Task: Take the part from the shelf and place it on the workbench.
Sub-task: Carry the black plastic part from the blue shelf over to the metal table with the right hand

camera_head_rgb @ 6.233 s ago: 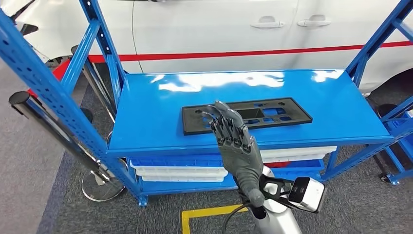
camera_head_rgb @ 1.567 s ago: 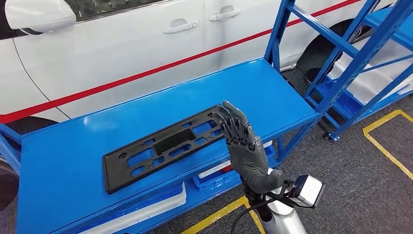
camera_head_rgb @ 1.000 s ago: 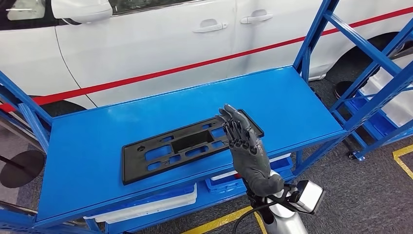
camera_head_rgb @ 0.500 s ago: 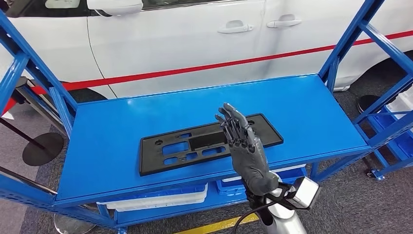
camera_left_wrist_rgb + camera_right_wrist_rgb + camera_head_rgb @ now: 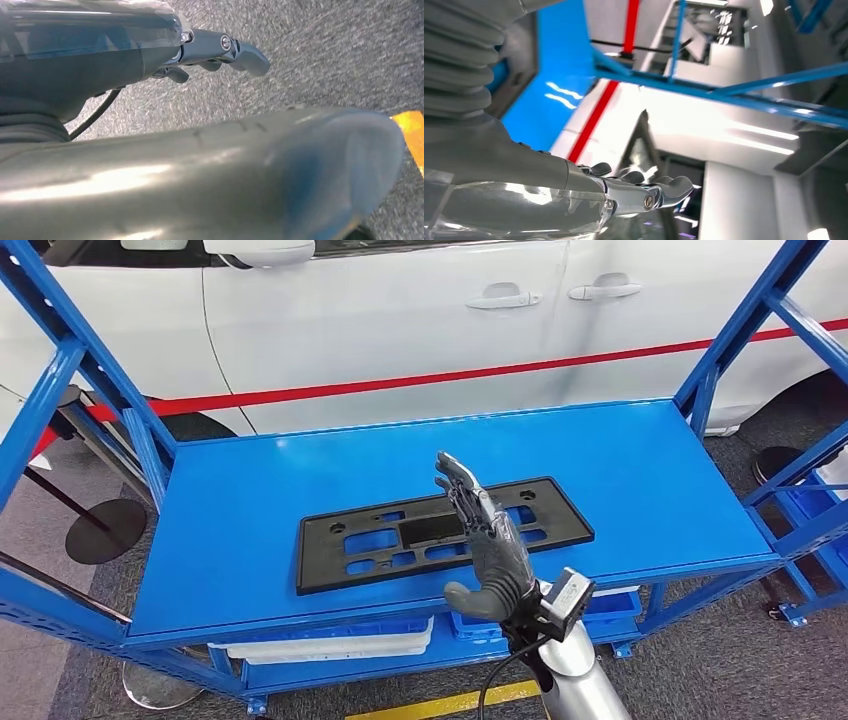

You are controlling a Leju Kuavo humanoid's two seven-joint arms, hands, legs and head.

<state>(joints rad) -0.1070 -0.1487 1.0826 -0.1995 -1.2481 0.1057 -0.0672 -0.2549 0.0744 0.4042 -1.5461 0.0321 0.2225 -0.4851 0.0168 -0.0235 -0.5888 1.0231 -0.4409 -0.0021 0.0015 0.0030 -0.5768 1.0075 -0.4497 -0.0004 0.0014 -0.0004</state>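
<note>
Part: a flat black plastic frame (image 5: 445, 533) with rectangular cut-outs lies on the top board of the blue shelf (image 5: 250, 490), nearer the front edge than the back, its long side roughly along that edge (slightly skewed, its right end further back than its left).

Right hand: the right hand (image 5: 482, 538) is raised in front of the shelf, fingers straight and slightly apart, thumb sticking out to the side, grasping nothing. In the head view it overlaps the middle of the black frame; whether it touches the frame I cannot tell. In the right wrist view the same hand (image 5: 624, 192) shows its fingers extended with nothing between them.

Left hand: in the left wrist view the left hand (image 5: 210, 52) hangs over grey carpet (image 5: 325, 55), fingers loosely bent and holding nothing.

Shelf: blue metal uprights stand at its left and right ends; white trays (image 5: 330, 645) sit on the lower level under the front edge.

Behind the shelf: a white car (image 5: 420, 330) behind a red barrier belt stands along the back edge.

Floor: yellow tape (image 5: 450, 704) runs across the carpet in front of the shelf.
</note>
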